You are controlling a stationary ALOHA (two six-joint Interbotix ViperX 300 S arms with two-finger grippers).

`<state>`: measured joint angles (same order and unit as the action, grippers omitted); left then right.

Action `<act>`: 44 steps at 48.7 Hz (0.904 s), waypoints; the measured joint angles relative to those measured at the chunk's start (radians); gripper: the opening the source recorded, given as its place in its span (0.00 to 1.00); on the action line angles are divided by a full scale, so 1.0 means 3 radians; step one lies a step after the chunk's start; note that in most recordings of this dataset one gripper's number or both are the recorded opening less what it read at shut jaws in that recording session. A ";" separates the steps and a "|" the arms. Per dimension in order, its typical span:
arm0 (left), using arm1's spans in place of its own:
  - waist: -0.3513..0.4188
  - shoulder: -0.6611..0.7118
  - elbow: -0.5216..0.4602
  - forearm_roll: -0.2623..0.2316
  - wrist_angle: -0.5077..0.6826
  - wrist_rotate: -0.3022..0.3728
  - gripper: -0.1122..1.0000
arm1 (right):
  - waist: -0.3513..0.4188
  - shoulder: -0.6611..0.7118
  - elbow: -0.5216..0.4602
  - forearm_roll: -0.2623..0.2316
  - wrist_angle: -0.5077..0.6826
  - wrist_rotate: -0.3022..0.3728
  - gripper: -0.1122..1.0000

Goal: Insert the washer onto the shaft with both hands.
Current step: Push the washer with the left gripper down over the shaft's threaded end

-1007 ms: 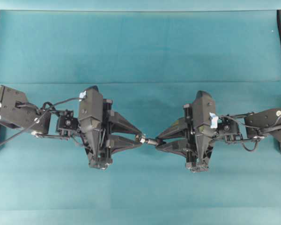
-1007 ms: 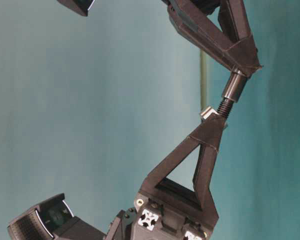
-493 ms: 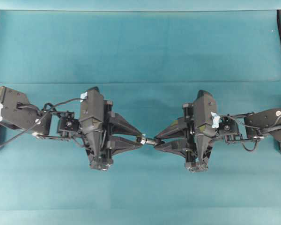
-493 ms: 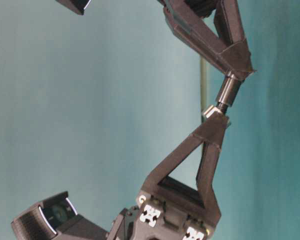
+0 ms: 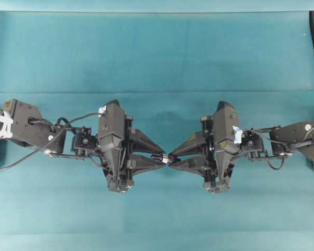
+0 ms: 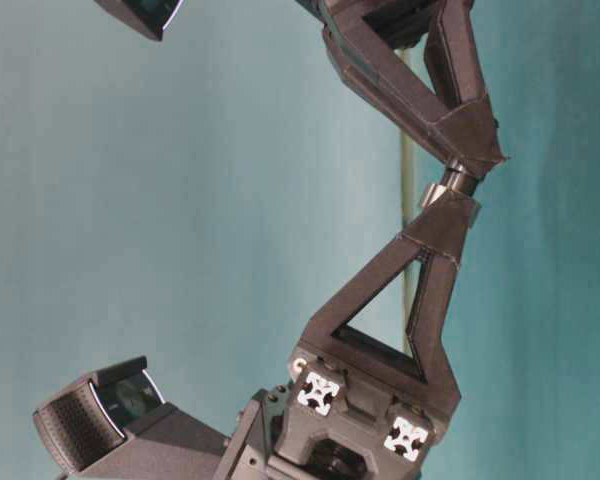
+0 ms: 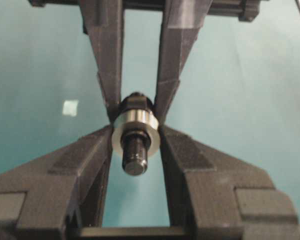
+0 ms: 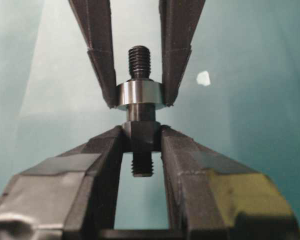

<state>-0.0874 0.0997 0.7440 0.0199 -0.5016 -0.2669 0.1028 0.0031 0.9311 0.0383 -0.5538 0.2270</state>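
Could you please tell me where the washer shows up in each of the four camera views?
Overhead: washer at centre, between the pincer tips.
Table-level: upper right, between the two pincers.
Left wrist: centre, threaded end poking through.
Right wrist: upper centre.
Shared landmark: the shaft through it.

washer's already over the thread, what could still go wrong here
1. The left gripper pinches the washer only at its fingertips; the washer could tilt and jam on the shaft.
2. The right gripper holds the shaft at its thicker middle, so the two grippers' tips may collide before the washer seats.
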 measured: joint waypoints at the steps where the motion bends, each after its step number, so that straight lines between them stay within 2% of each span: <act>1: -0.0005 0.0000 0.0000 0.0000 0.0000 0.0000 0.42 | 0.0000 0.0000 0.0000 0.0000 0.0000 0.0005 0.10; 44: -0.0005 0.0102 -0.0159 0.0000 0.0245 0.0010 0.42 | -0.0005 0.0020 0.0000 0.0000 0.0051 0.0005 0.10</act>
<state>-0.0890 0.1304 0.6964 0.0199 -0.4280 -0.2638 0.1012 0.0092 0.9311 0.0383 -0.5384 0.2286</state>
